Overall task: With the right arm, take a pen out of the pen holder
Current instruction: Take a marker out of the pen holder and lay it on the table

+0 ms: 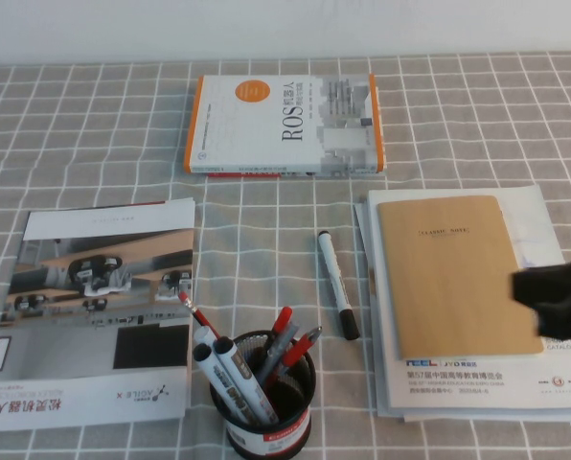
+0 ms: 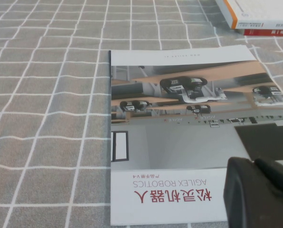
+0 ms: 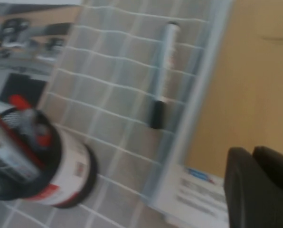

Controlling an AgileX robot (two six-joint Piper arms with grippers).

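A round pen holder (image 1: 263,422) with a black rim stands at the near edge of the table, holding several red and black pens and markers (image 1: 230,369). The holder (image 3: 61,166) also shows in the right wrist view. A white marker with a black cap (image 1: 336,284) lies flat on the cloth between the holder and the paper stack; the right wrist view shows this marker (image 3: 163,71) too. My right gripper (image 1: 551,292) hovers at the right edge over the tan notebook (image 1: 453,273), shut and empty, its fingers (image 3: 260,190) pressed together. My left gripper (image 2: 258,190) is shut above the brochure.
A brochure (image 1: 99,307) lies at the left, also visible as the brochure (image 2: 179,142) in the left wrist view. A white and orange book (image 1: 285,125) lies at the back. White papers (image 1: 477,383) sit under the notebook. Checked cloth (image 1: 257,230) covers the table.
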